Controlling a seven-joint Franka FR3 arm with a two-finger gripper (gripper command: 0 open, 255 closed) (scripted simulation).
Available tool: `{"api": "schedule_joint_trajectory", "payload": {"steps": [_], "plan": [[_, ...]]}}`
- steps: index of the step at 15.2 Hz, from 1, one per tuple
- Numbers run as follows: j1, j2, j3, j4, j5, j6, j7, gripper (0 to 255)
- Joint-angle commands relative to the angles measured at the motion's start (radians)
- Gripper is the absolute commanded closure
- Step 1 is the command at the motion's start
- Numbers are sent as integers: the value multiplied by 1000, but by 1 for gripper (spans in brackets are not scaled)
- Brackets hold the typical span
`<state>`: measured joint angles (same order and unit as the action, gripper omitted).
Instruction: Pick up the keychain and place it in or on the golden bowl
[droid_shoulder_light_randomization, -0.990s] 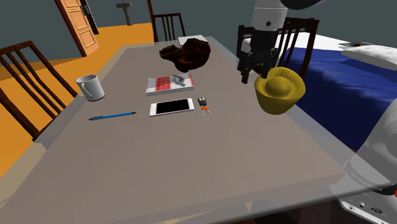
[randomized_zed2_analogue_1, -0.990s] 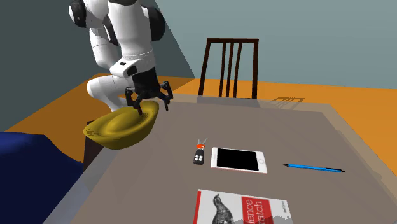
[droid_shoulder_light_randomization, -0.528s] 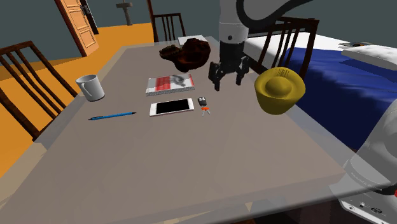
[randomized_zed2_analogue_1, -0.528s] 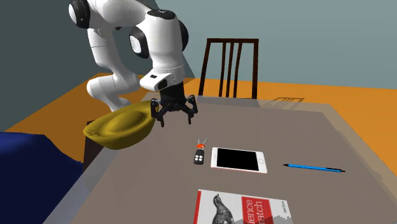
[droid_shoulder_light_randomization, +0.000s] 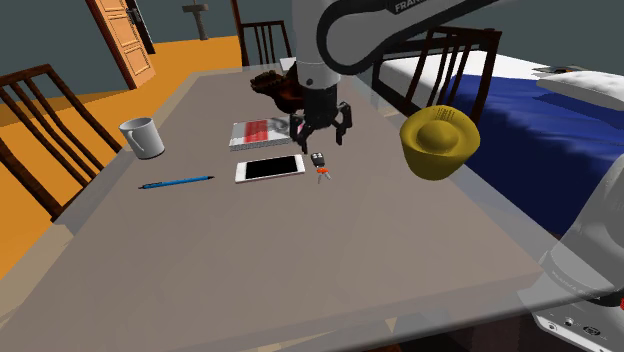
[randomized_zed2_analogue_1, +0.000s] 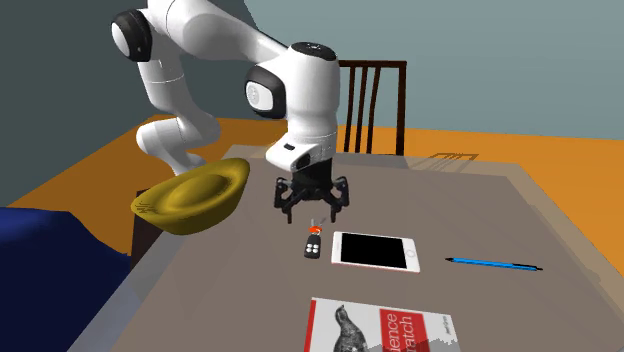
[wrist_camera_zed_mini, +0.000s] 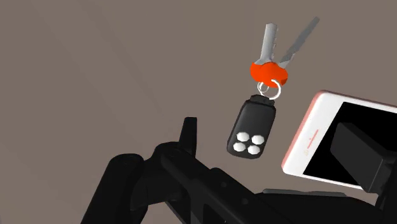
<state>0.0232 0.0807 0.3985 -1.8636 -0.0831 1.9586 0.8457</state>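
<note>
The keychain (droid_shoulder_light_randomization: 319, 163) lies flat on the grey table: a black fob with white buttons (wrist_camera_zed_mini: 252, 127) and a ring with an orange-red-headed key. It sits just beside the white phone (droid_shoulder_light_randomization: 270, 167). My black gripper (droid_shoulder_light_randomization: 320, 139) hangs open a short way above it, fingers pointing down. In the wrist view the fob lies between the spread fingers (wrist_camera_zed_mini: 188, 133), untouched. From the second exterior view the gripper (randomized_zed2_analogue_1: 312, 207) is right over the keychain (randomized_zed2_analogue_1: 314, 243). The golden bowl (droid_shoulder_light_randomization: 438, 142) rests at the table's edge on the shoulder view's right, and the same bowl (randomized_zed2_analogue_1: 195, 197) shows beside the arm.
A red and white book (droid_shoulder_light_randomization: 267, 131), a blue pen (droid_shoulder_light_randomization: 177, 182), a grey mug (droid_shoulder_light_randomization: 143, 137) and a brown lumpy object (droid_shoulder_light_randomization: 295, 85) share the table. Wooden chairs stand around it. A blue bed (droid_shoulder_light_randomization: 540, 130) lies beyond the bowl.
The gripper has swung from over the golden bowl across the table to a spot above the keychain, and has come lower. Nothing on the table has moved.
</note>
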Motion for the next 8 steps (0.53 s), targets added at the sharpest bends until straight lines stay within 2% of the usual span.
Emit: {"api": "schedule_joint_trajectory", "payload": {"steps": [1, 8], "plan": [[5, 30, 1, 6, -17, 21, 20, 0], [6, 53, -2, -42, -30, 90, 28, 0]]}}
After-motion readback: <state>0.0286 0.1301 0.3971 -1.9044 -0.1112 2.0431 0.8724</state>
